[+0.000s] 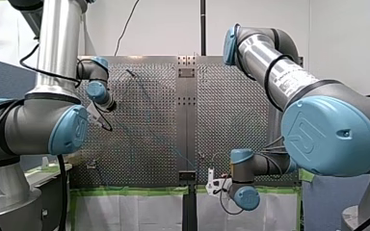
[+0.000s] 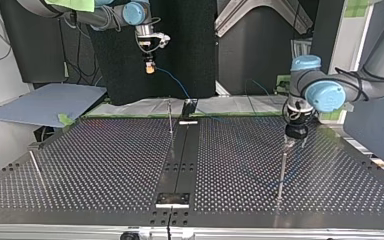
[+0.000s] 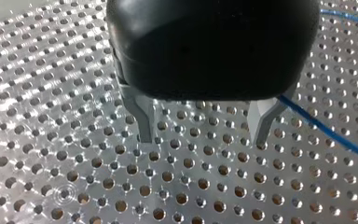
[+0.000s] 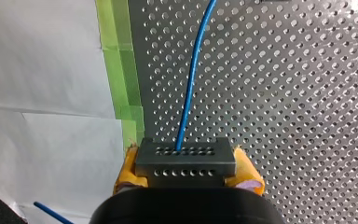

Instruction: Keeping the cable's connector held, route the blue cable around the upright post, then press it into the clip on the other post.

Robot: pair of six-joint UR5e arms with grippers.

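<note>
Here, my right gripper (image 4: pixel 186 171) is closed, its yellow pads (image 4: pixel 127 170) clamping the grey connector (image 4: pixel 185 158) near the desk's (image 4: pixel 298 102) edge with the green tape (image 4: pixel 121 70). The blue cable (image 4: pixel 193 79) runs from the connector across the desk. My left gripper (image 3: pixel 201 139) hangs wide open and empty, with the cable just beside one finger.

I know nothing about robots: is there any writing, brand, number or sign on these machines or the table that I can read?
Nothing reads clearly.
The label on my right arm's silver tube: dark print, too blurred to read.
The right arm's blue cap: a raised logo mark, letters not legible.
The left arm's blue cap: a similar raised mark, not legible.
The connector, blue cable and table: no writing shows.
</note>
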